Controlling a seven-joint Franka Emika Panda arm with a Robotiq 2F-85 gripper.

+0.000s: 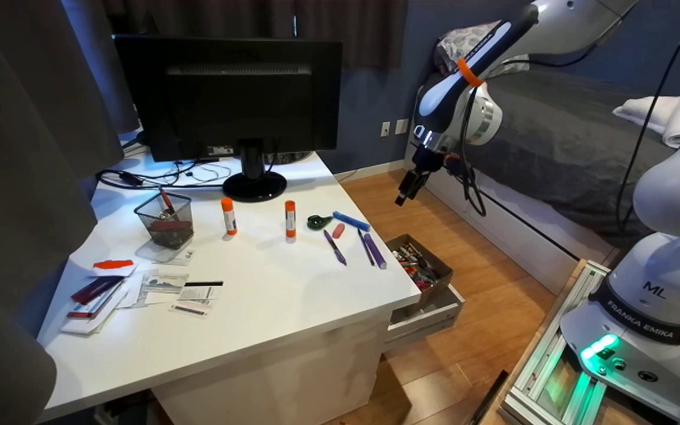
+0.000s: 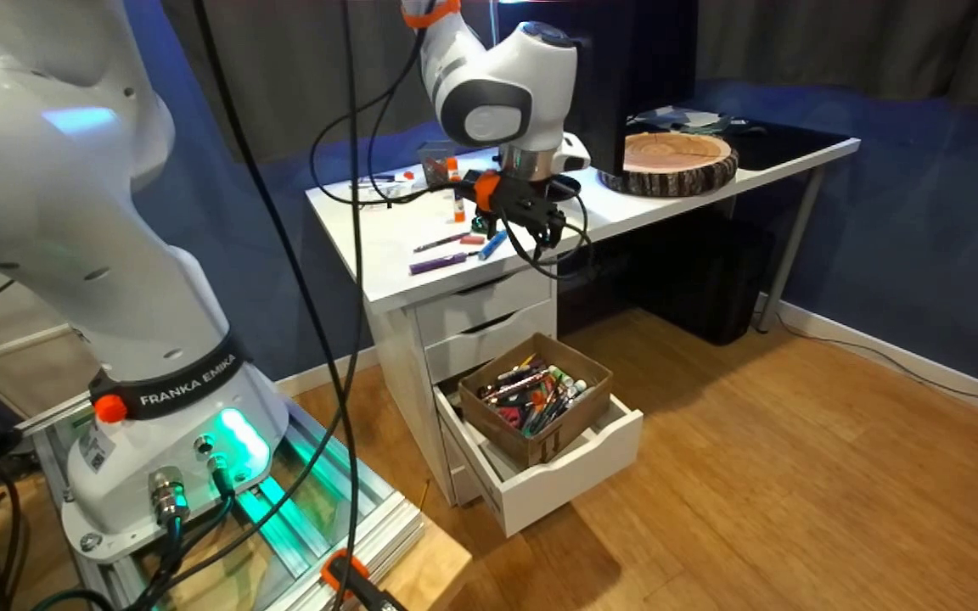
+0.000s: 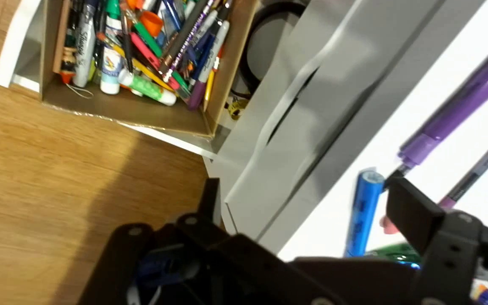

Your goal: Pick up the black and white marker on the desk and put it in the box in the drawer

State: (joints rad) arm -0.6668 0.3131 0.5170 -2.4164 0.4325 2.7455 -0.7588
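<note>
No black and white marker spotted for sure on the desk, gripper spread with nothing held

Closest guess is the slim black pen, laid just beside the purple marker and running pretty much along its length, though any white on it can't be made out. Then again, a silver-grey Sharpie with a dark cap is seen inside the cardboard box in the drawer, lower than the purple marker and out past the desk edge. If that's the one, the job's probably done. Can't be settled from here.

If the pen is meant, here's the catch: in the wrist view what looks like its end, like the purple marker, is placed just past one of the fingers, not between them, and the fingers are spread at a slant to the purple marker's long axis. A shift toward the desktop and some wrist twist would likely be needed for a crosswise pinch.

Pose-wise, the Panda forearm is angled downward and the gripper is tipped down at a slant, hung out toward the desk edge from the purple marker and seemingly higher than it.
</note>
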